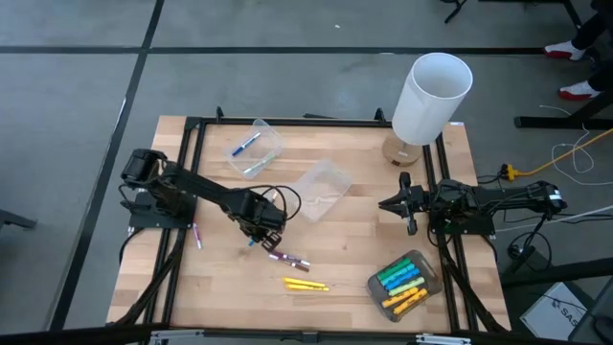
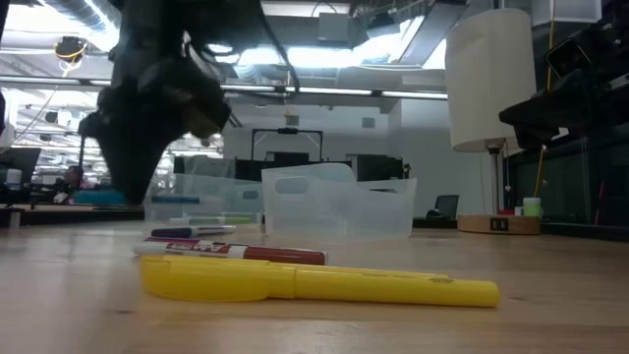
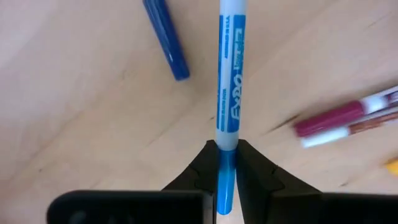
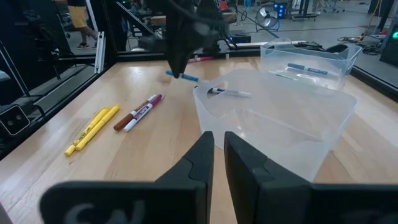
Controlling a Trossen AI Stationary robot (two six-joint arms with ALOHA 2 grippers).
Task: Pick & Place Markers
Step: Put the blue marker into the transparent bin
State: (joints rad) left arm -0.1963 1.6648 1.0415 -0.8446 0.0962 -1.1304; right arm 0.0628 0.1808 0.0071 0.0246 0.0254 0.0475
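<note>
Yellow markers (image 2: 314, 280): I saw these closest to the low camera, lying flat on the table (image 1: 220, 297).
Maroon markers (image 2: 236, 253): just behind the yellow ones, also flat, a pair side by side.
Left gripper (image 3: 227, 163): I had its fingers clamped on a light blue marker (image 3: 231, 81), holding it near one end, a little beyond the maroon pair.
Second blue marker (image 3: 165, 37): I saw it loose on the wood just beside the held one, not touching it.
Purple marker (image 1: 197, 235): it lay alone near the left arm's base side of the table, apart from the yellow markers.
Near tub (image 1: 321, 189): clear plastic, past the left gripper from the yellow markers; I could make out no marker inside.
Far tub (image 1: 257, 146): clear, farther still, with blue-capped markers (image 1: 245, 145) in it.
Filled tray (image 1: 406, 284): off to the right of the yellow markers, packed with green, blue and yellow markers.
Right gripper (image 4: 217, 155): I had it waiting with fingers nearly together and nothing between them, beside the near tub.
White cylinder (image 1: 431, 96): upright at the far right corner.
</note>
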